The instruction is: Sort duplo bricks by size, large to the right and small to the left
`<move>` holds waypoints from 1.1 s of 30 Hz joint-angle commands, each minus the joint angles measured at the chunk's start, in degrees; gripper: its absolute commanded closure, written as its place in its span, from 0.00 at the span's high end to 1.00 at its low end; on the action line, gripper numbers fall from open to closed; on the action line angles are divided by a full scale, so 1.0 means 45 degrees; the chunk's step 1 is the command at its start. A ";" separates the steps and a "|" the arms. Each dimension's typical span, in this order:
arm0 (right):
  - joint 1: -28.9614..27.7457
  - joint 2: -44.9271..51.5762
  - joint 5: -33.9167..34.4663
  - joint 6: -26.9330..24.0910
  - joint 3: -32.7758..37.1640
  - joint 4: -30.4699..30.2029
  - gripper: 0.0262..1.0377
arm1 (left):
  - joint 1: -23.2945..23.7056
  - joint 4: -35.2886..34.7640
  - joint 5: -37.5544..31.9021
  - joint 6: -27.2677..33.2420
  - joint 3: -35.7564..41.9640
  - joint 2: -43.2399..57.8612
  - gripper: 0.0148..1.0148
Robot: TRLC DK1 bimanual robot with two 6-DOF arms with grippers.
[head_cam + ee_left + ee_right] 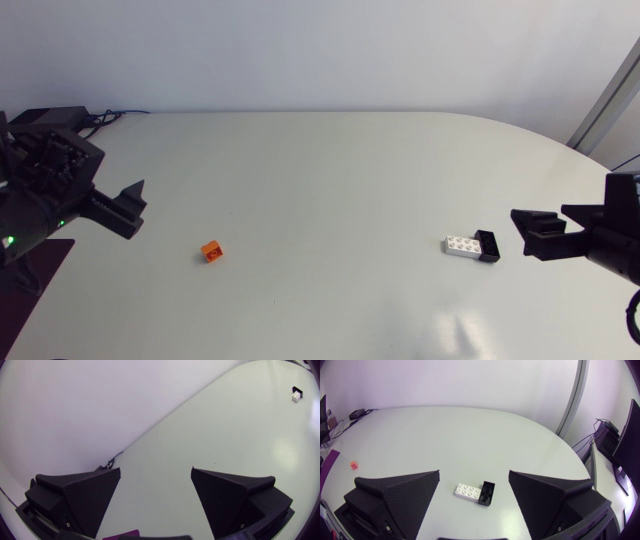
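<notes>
At the far left corner of the white table sits a black box with cables.

Small orange brick left; white brick touching black brick right.

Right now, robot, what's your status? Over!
Left gripper open, empty; right gripper open, empty. Small orange brick left side; white brick and black brick touching, right side. Nothing blocking them.

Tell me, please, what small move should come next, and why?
Probably lower the open right gripper onto the black plastic brick: it lies just ahead, touching the longer white plastic brick, looks shorter, yet sits on the right. The small orange plastic brick already lies left.
</notes>
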 commanded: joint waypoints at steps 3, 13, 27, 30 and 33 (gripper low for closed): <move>-0.0101 -0.0994 0.0413 -0.0403 -0.0656 0.0303 0.96 | -0.0131 0.0416 -0.0640 -0.0791 -0.1282 -0.1771 0.96; -0.0101 -0.3006 0.1038 -0.0638 -0.1710 0.0674 0.96 | -0.0073 -0.0092 -0.0953 -0.0869 -0.2220 -0.4310 0.96; -0.0101 -0.5526 0.1506 -0.1438 -0.3331 0.1885 0.96 | 0.0240 -0.1244 -0.1070 -0.1357 -0.3040 -0.7045 0.95; -0.0061 -0.6072 0.1487 -0.1458 -0.3624 0.1924 0.96 | 0.0357 -0.1244 -0.1109 -0.1357 -0.3372 -0.7474 0.95; -0.0022 -0.6502 0.1487 -0.1517 -0.3898 0.2061 0.96 | 0.0357 -0.1244 -0.1109 -0.1338 -0.3802 -0.8197 0.95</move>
